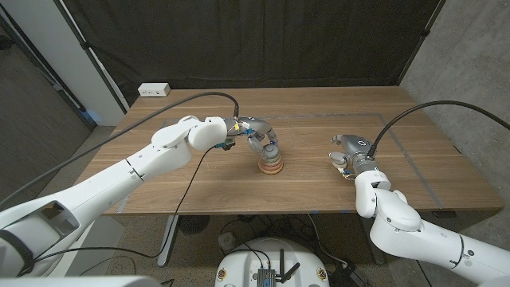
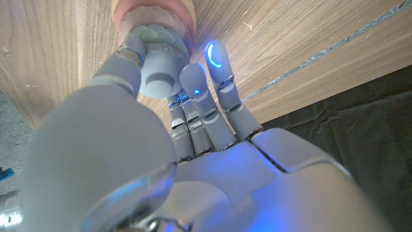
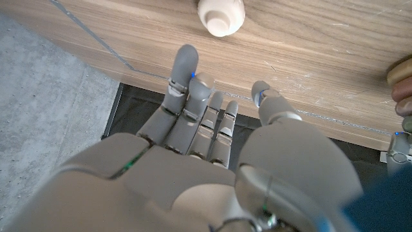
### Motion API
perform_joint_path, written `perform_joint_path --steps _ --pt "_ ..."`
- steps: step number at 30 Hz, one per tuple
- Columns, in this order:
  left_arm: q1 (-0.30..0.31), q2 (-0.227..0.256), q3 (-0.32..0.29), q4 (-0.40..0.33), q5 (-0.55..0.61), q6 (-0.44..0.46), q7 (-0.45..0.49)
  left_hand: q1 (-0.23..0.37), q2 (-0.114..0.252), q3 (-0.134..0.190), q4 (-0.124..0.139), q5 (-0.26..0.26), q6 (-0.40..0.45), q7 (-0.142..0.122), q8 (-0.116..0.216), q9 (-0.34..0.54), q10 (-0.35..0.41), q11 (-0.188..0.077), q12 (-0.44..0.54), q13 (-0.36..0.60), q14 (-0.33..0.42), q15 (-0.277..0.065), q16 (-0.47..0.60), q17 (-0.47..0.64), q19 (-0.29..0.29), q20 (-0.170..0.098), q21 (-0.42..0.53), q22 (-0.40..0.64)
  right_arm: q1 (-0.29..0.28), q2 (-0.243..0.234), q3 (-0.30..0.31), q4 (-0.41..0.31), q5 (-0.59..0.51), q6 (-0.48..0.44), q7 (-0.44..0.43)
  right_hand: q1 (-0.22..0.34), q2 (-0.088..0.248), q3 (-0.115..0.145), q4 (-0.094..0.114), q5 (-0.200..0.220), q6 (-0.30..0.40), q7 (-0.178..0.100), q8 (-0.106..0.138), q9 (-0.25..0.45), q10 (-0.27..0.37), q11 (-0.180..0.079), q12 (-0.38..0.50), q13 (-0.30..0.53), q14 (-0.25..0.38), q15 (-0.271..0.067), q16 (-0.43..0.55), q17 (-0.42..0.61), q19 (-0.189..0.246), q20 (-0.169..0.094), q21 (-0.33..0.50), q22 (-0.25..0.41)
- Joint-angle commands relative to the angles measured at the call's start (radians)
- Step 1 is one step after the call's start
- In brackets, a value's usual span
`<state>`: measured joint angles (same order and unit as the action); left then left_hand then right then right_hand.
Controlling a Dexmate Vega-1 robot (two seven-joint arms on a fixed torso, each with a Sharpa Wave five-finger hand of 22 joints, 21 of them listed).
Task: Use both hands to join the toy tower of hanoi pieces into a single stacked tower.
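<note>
1. Wooden tabletop (image 1: 199,179) carries the toy tower (image 1: 271,163), a short stack of pastel rings standing upright near the middle, nearer my left side than my right.
2. My left hand (image 1: 256,134) reaches over the top of that tower, fingers curled down around its upper part. In the left wrist view, my left hand (image 2: 187,129) has its fingers (image 2: 193,80) closed around a pale blue round piece (image 2: 158,71) sitting on a ridged pale green ring (image 2: 164,35), with a pink ring (image 2: 154,9) beyond it. So this hand is gripping the tower's top piece.
3. My right hand (image 1: 349,153) is well apart from the tower, off to my right on the tabletop. A small pale piece (image 1: 338,159) lies just beside its fingers; from the head view I cannot tell whether they touch it.
4. In the right wrist view, my right hand (image 3: 212,142) has its fingers (image 3: 187,71) reaching out with gaps between them and nothing in them, so it is part open and holding nothing. A white knob-shaped piece (image 3: 221,14) stands on the wood just past the fingertips, apart from them.
5. At that view's edge the ring stack (image 3: 402,87) shows partly, far from my right hand.
6. A white power strip (image 1: 154,89) lies on the tabletop's far corner on my left.
</note>
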<state>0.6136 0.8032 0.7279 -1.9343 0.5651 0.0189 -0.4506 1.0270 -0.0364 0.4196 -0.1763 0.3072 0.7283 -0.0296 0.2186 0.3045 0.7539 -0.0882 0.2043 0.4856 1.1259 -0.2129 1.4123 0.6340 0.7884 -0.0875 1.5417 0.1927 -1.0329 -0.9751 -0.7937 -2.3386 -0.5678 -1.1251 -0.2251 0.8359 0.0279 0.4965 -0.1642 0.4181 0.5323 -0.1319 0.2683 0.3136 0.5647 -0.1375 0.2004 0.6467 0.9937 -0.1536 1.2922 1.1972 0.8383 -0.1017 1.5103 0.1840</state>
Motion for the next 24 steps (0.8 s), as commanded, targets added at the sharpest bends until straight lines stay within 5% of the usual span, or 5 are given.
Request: perform_joint_path --steps 1,24 --pt "-0.009 -0.005 0.009 0.000 0.004 0.006 -0.012 0.018 0.026 0.007 0.008 0.006 0.000 0.001 0.004 0.017 0.083 -0.087 -0.004 0.051 0.008 -0.007 0.000 0.006 0.008 -0.123 0.004 0.003 -0.001 -0.006 0.002 0.000 0.008 0.002 -0.001 -0.004 0.005 0.008 0.000 0.005 0.006 -0.002 -0.002 0.002 0.010 0.000 0.000 0.002 0.007 -0.066 0.003 0.004 0.006 -0.110 0.000 0.001" --pt "-0.033 -0.013 0.029 0.024 0.014 -0.023 -0.034 -0.041 -0.012 -0.034 0.019 0.004 -0.152 -0.001 -0.034 0.012 -0.089 -0.073 -0.029 0.041 -0.025 -0.007 -0.044 -0.042 -0.020 -0.119 -0.008 0.000 -0.002 -0.012 0.005 -0.007 0.016 -0.005 -0.005 -0.005 0.006 0.008 0.000 0.009 0.008 -0.001 -0.003 0.003 0.010 -0.001 -0.001 0.002 0.007 -0.066 0.003 0.004 0.005 -0.111 0.000 0.001"
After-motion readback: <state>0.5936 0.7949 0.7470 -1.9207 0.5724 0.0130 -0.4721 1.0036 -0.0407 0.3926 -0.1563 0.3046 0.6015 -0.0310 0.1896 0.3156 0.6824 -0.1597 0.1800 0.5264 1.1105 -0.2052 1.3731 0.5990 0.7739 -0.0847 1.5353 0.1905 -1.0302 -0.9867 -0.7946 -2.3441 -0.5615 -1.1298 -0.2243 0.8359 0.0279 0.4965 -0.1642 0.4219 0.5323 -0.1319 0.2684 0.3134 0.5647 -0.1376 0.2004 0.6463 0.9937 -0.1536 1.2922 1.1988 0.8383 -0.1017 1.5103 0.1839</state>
